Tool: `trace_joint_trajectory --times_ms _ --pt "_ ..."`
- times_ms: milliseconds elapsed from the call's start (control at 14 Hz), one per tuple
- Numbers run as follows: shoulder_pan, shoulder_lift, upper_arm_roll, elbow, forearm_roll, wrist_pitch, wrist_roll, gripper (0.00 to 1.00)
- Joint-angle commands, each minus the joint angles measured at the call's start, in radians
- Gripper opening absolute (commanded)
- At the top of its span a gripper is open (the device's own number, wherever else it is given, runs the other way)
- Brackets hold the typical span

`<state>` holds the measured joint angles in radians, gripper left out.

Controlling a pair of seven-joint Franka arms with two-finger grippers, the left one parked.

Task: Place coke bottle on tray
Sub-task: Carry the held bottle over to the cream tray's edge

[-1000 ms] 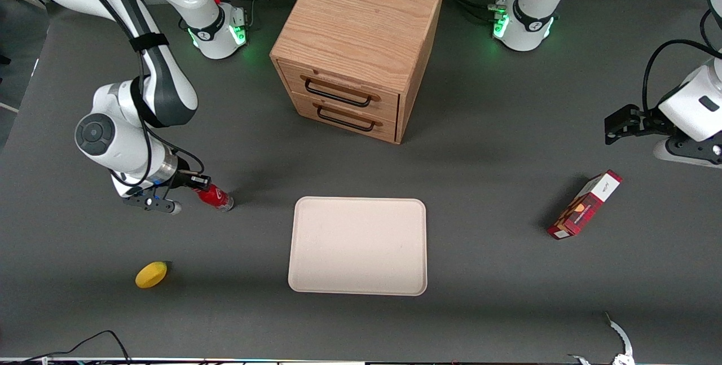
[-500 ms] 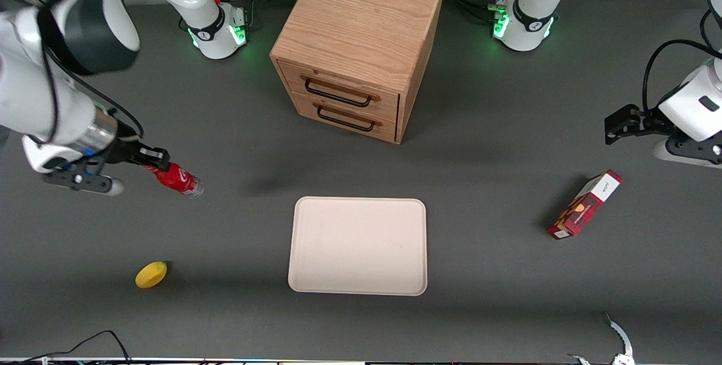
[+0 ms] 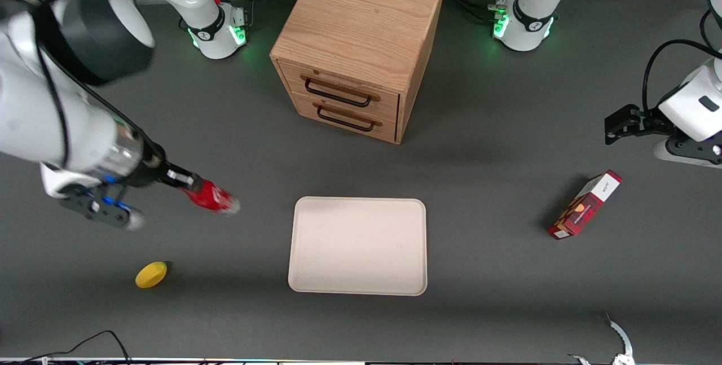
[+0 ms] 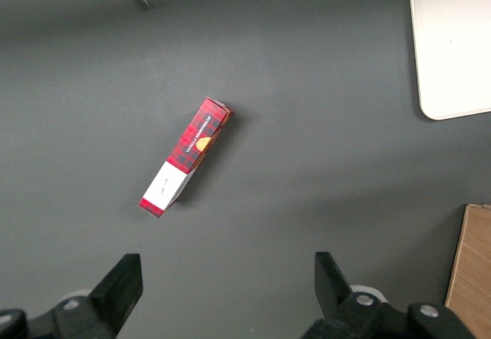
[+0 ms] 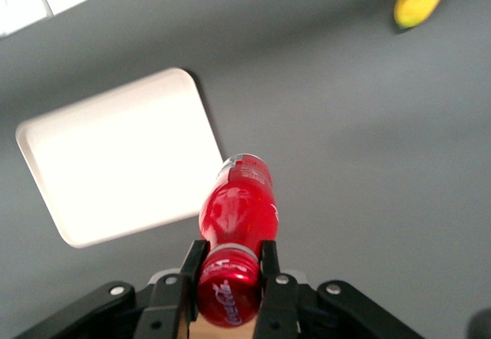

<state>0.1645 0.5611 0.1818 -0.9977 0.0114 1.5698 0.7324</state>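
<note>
Aloft, tool (image 3: 179, 177) grips coke bottle (image 3: 212, 197) beside tray (image 3: 357, 246), near lemon (image 3: 151, 274).

**Surfaces and Finishes**

The coke bottle (image 5: 235, 224) is glossy red plastic with a clear base, clamped at the neck between the matt black jaws of the gripper (image 5: 230, 266). The tray (image 3: 357, 245) looks matt, smooth, cream-white. The counter (image 3: 491, 297) is a dull dark grey. The drawer cabinet (image 3: 357, 43) shows grained wood with black metal handles. The carton (image 3: 585, 205) is printed cardboard.
</note>
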Motion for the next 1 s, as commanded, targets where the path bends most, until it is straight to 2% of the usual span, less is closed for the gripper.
trace_joint_trajectory --times_ms 0,143,286,786,929 --pt "0.038 0.172 0.002 0.122 -0.001 0.112 0.169 0.00" --pt "0.062 0.248 0.001 0.122 -0.008 0.220 0.264 0.00" --pt "0.076 0.298 0.004 0.120 -0.050 0.291 0.330 0.00" --pt "0.128 0.396 0.011 0.111 -0.119 0.440 0.467 0.00" --pt "0.135 0.416 0.011 0.106 -0.149 0.461 0.482 0.08"
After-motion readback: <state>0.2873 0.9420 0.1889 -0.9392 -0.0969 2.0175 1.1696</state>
